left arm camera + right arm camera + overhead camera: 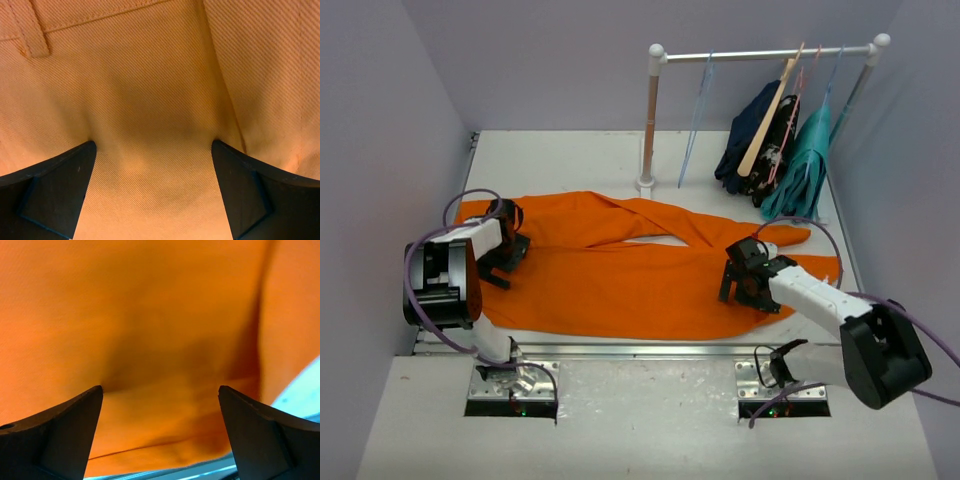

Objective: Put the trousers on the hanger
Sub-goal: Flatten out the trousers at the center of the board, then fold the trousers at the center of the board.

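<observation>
At the left hand [502,262]: spread wide, pinching nothing, low over the waist end of the trousers [620,280], towards the left of the worktop [560,155]. Between its fingers only flat cloth, with a belt loop [35,30] and a stitched waistband seam just beyond. Whether touching the cloth or just above it, impossible to tell. At the right hand [742,293]: likewise spread wide and empty, low over the leg ends on the right, close to the near edge of the cloth and a sliver of bare worktop.

Judged from this, barely begun. Lying flat across the worktop from left to right, crossed over towards the far right, with nothing lifted or folded. Well apart, at the far side, the hanger [698,115], dangling bare from the rail [760,54]. Left to do: gathering the legs, bringing cloth and hanger together, and draping over the bottom wire.

As to material: bright orange twill with fine diagonal ribs, soft and limp, likely to sag and slide once raised. For the hanger, thin pale blue wire, very slender, probably quick to swing at a touch. Beside it on the rail, a tan wooden hanger [766,128], a dark navy garment [742,135] and a teal garment [807,165].
</observation>
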Action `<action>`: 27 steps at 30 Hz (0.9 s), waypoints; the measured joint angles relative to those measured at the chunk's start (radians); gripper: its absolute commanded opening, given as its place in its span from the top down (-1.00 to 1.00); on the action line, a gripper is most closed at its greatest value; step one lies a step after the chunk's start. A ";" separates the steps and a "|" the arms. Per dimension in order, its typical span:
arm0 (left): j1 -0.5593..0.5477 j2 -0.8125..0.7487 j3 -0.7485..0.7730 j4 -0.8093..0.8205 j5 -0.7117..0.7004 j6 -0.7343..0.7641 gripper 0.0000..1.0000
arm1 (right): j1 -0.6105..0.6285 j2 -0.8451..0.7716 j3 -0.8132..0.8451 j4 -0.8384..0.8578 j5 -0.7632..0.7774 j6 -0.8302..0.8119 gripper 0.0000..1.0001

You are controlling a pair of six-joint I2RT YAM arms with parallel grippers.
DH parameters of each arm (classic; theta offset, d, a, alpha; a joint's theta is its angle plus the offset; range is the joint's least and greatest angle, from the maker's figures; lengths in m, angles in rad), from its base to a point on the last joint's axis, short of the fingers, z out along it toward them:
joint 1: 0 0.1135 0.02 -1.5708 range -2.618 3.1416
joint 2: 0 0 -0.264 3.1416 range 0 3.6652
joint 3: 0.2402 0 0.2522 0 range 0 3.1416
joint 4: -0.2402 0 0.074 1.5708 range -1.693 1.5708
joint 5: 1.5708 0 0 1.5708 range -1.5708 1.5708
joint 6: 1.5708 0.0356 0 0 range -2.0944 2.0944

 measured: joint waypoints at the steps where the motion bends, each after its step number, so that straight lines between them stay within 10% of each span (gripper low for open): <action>1: -0.001 0.016 0.010 -0.013 -0.008 -0.014 -1.00 | -0.019 -0.036 -0.020 -0.015 0.013 0.031 -0.98; 18: 0.021 0.073 0.075 -0.066 -0.002 -0.114 -1.00 | -0.915 -0.232 -0.141 -0.211 -0.120 0.174 -0.98; 27: 0.023 0.071 0.071 -0.062 0.000 -0.113 -1.00 | -1.171 -0.312 -0.022 -0.299 -0.092 0.174 -0.84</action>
